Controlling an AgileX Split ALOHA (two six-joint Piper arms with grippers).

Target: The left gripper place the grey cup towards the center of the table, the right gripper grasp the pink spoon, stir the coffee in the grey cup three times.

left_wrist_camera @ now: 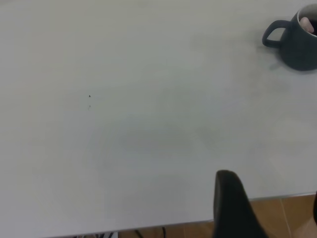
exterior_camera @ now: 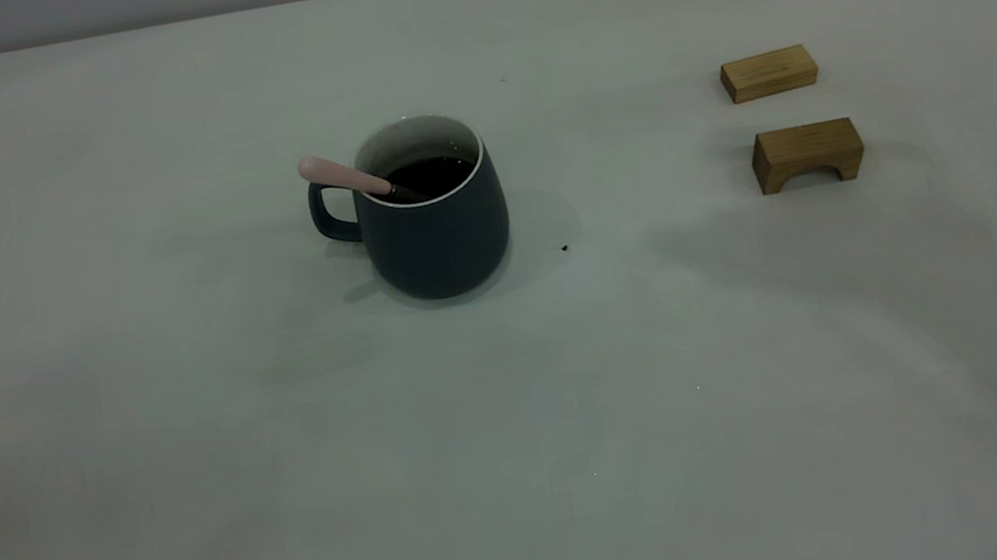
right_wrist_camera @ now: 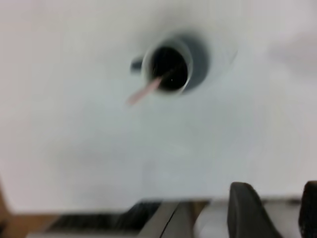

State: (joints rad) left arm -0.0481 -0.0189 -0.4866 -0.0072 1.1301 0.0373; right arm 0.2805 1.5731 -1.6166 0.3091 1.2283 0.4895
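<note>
Grey cup (exterior_camera: 435, 220) mid-frame on table (exterior_camera: 193, 484), pink spoon (exterior_camera: 345, 176) leaning in coffee (exterior_camera: 435, 174). Right gripper (right_wrist_camera: 275, 210) spread, at the right wrist view's lower edge. Left gripper (left_wrist_camera: 267, 210): open.

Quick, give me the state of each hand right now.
Left hand: open, holding nothing, back at the table edge, far from the cup.
Right hand: open, holding nothing; the spoon rests in the cup.

One grey cup (exterior_camera: 437, 230), holding coffee (exterior_camera: 433, 174). One pink spoon (exterior_camera: 345, 177), standing in cup. Two wooden blocks: one flat (exterior_camera: 769, 73), one arched (exterior_camera: 807, 155). One table (exterior_camera: 193, 484).
</note>
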